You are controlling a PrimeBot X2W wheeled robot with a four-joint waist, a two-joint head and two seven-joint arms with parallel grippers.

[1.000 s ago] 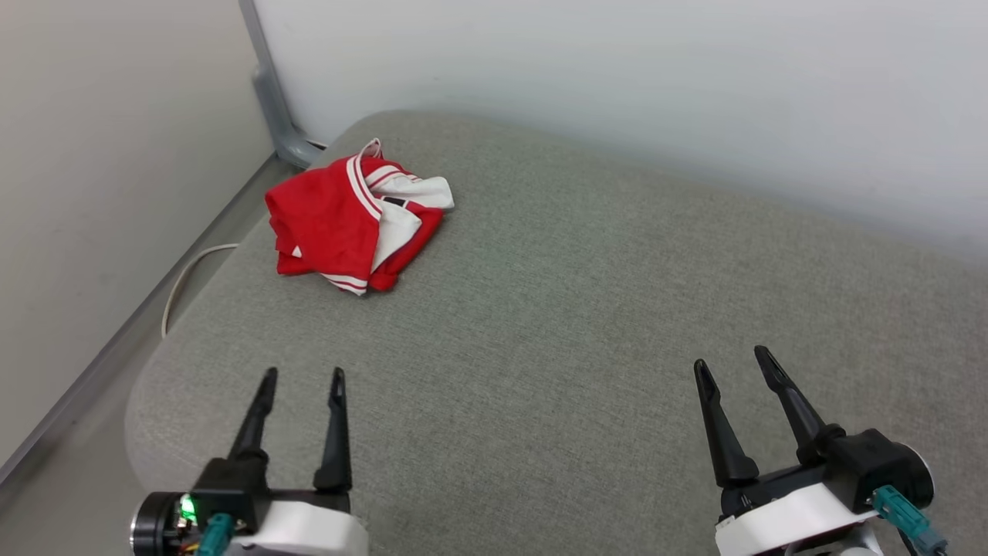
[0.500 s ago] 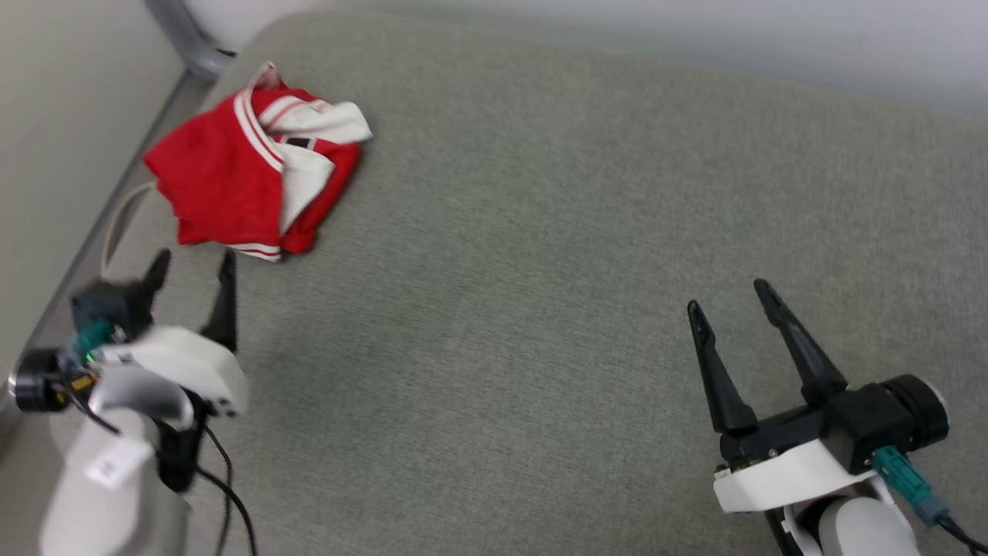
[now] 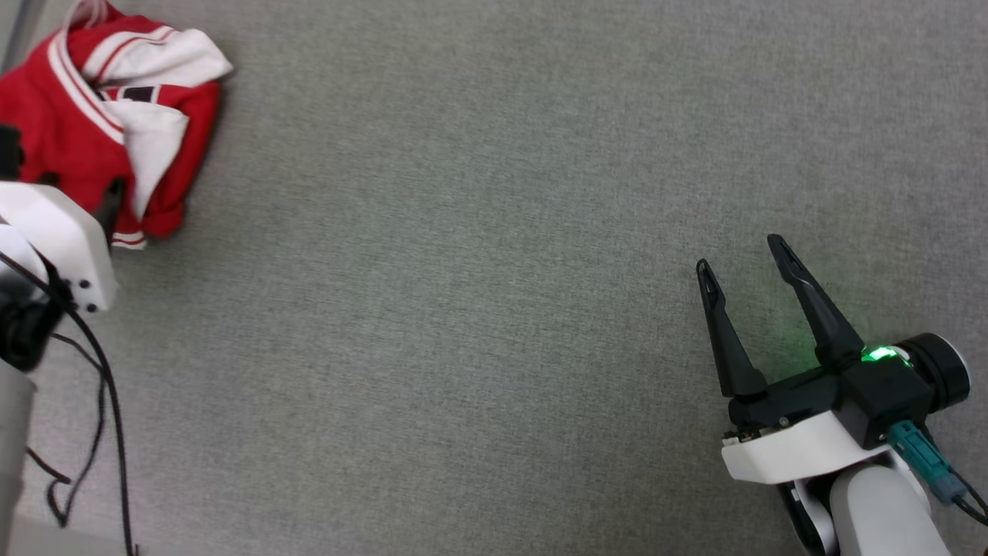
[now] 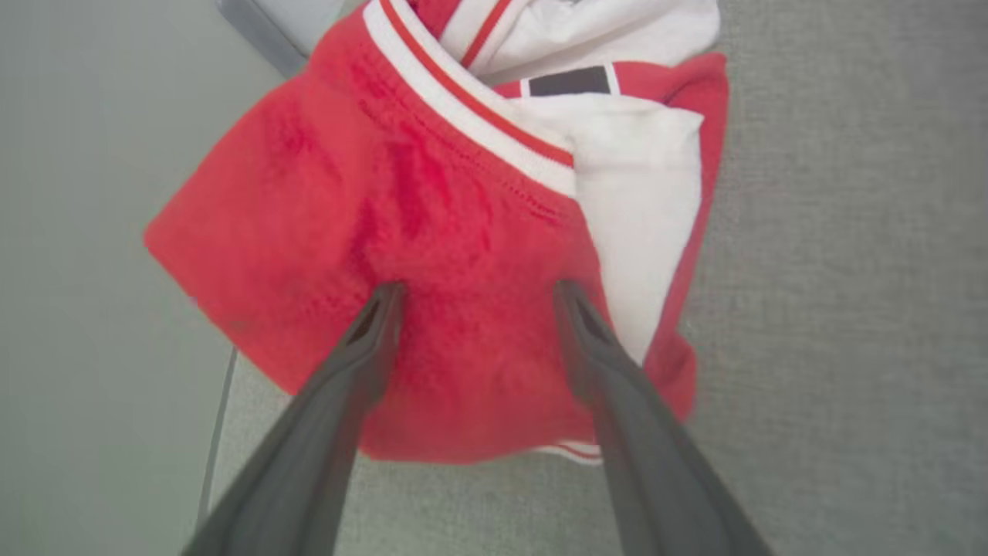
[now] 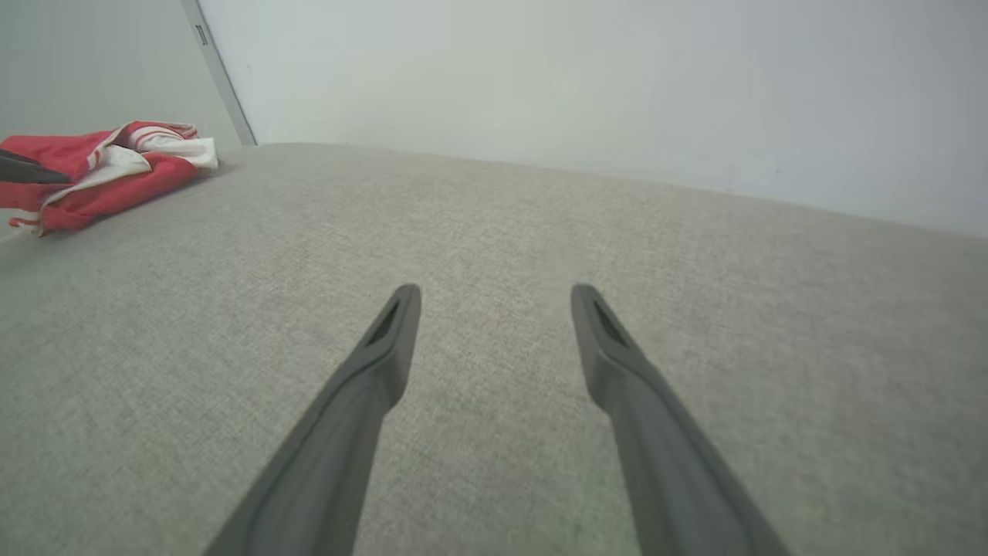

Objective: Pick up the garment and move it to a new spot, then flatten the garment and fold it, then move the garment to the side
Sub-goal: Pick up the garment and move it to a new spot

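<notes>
Garment [image 3: 46, 131]: crumpled heap at far-left top corner of head view, on grey padded bench [image 3: 463, 270], near bench's left edge. Red body, white sleeve folded on top, striped trim showing.
Left pincer [image 4: 478, 287]: fingers spread wide, tips over red fabric at heap's near side. Contact unclear, nothing gripped.
Right pincer [image 3: 739, 253]: lower right, well apart from garment, fingers spread wide, holding nothing, over bench. Green light [image 3: 880, 355] glowing on wrist.

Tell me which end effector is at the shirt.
The left end effector: its open fingers frame the shirt's red fabric. The right end effector hangs open over bare cushion, well away.
</notes>
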